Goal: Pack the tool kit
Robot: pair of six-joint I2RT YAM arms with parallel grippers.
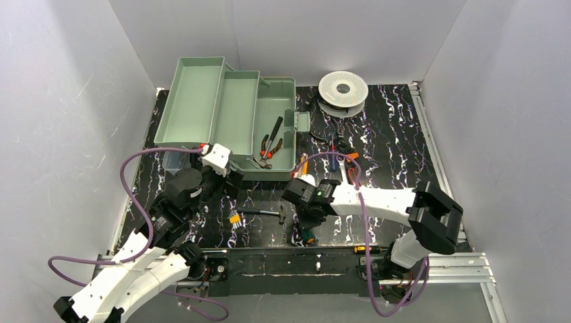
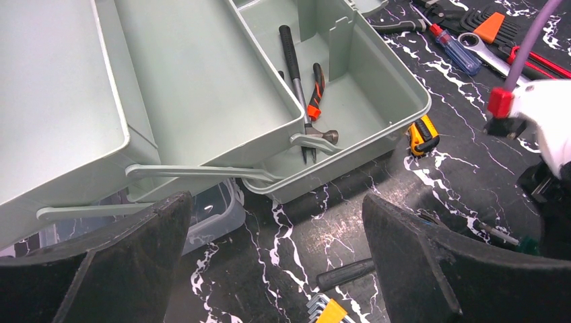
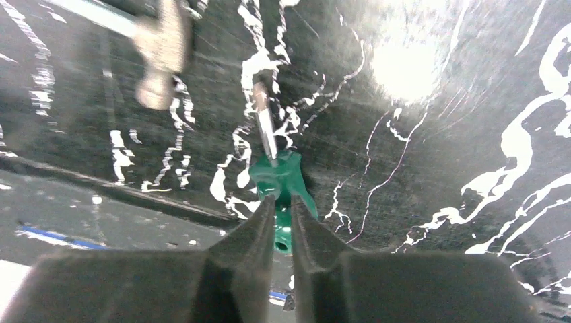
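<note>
The pale green toolbox (image 1: 273, 118) stands open at the back left, its trays (image 1: 192, 101) swung out. Red-handled pliers (image 1: 271, 145) and a black-handled tool lie in its base (image 2: 377, 124). My left gripper (image 1: 229, 175) is open and empty just in front of the box, above the mat (image 2: 276, 235). My right gripper (image 1: 306, 217) is closing on a green-handled screwdriver (image 3: 283, 178) near the front edge, its shaft (image 3: 264, 128) pointing away from me. A hammer (image 1: 262, 212) and a yellow hex key set (image 1: 234, 217) lie between the grippers.
A white wire spool (image 1: 343, 87) sits at the back. Loose tools, including a blue screwdriver (image 2: 456, 52) and a yellow tape measure (image 2: 423, 133), lie right of the box. A small clear container (image 2: 215, 208) sits under the trays. White walls enclose the mat.
</note>
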